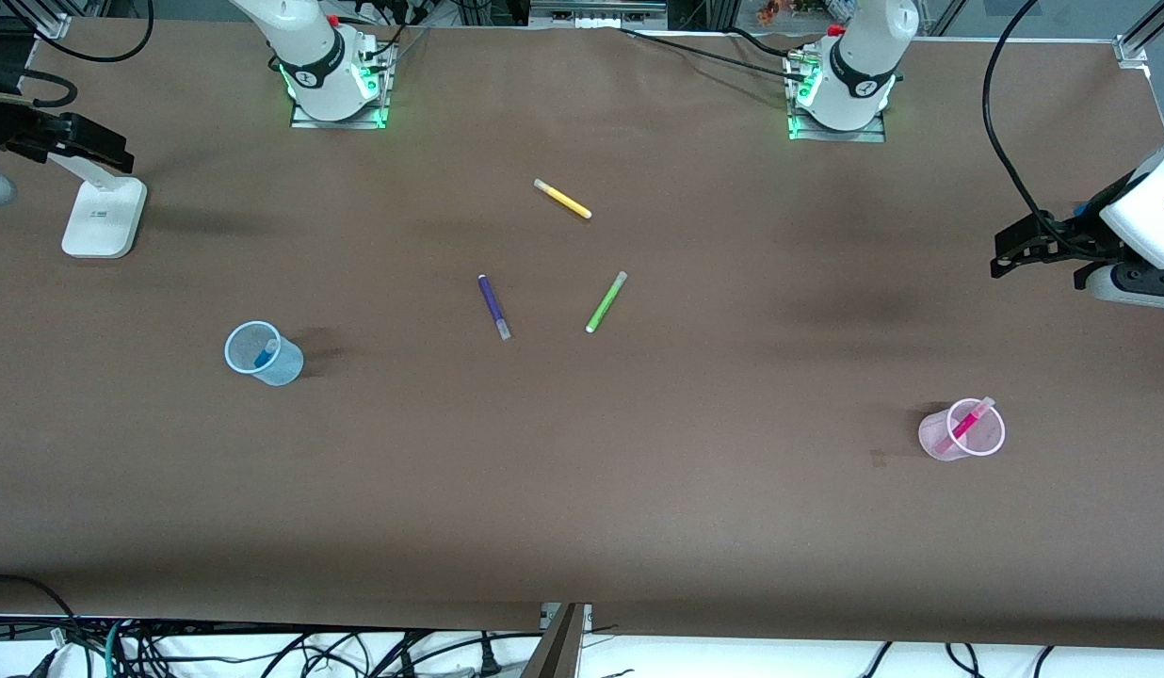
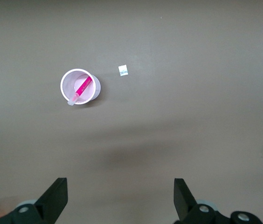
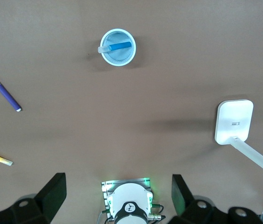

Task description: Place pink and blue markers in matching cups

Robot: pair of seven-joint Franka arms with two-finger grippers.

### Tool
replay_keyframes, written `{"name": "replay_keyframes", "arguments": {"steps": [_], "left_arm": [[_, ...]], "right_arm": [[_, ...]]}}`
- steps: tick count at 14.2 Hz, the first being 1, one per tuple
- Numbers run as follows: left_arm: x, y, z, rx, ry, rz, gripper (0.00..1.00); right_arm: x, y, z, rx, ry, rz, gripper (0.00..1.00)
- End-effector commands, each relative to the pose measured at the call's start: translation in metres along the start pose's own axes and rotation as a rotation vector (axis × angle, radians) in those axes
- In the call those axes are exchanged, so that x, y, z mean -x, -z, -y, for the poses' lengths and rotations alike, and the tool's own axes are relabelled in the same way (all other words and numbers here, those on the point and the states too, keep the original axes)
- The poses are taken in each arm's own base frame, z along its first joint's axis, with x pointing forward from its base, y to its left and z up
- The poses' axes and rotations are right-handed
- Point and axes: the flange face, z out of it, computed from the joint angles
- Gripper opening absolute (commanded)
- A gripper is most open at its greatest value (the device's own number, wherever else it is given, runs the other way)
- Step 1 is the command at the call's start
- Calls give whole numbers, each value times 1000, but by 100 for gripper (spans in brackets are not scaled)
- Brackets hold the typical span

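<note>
Toward the right arm's end of the table (image 1: 582, 527) we see the blue cup (image 1: 263, 353) standing with the blue marker (image 1: 265, 354) leaning inside it, cap end at the rim. Toward the left arm's end, and nearer the front camera, the pink cup (image 1: 961, 429) holds the pink marker (image 1: 967, 422), likewise tilted with its clear cap poking over the rim. Between the cups, farther from the camera, lie three loose pens, all apart from one another: a purple pen (image 1: 493, 306), a green pen (image 1: 606, 301) and, farthest from the camera, a yellow pen (image 1: 562, 199).

We find the left gripper (image 2: 120, 198) held high over the left arm's end of the table, its jaws spread wide and holding nothing. In the left wrist view the pink cup (image 2: 79, 87) sits well clear of the fingers (image 2: 56, 198), with a small white scrap (image 2: 123, 70) just beside it on the table.

We find the right gripper (image 3: 117, 198) up over the right arm's end of the table, jaws also wide and holding nothing. Its wrist view looks down on the right arm's base, with the blue cup (image 3: 118, 47) well apart from the fingers (image 3: 54, 196). A white stand (image 1: 104, 217) rests on the table near this gripper.
</note>
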Motion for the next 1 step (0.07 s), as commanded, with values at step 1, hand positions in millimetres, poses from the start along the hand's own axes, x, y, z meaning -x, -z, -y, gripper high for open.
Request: {"name": "replay_keyframes", "arguments": {"steps": [1], "left_arm": [[7,2,0,34,-16,-14,100]], "right_arm": [[-1,6,-4,11,-5,-13,100]]}}
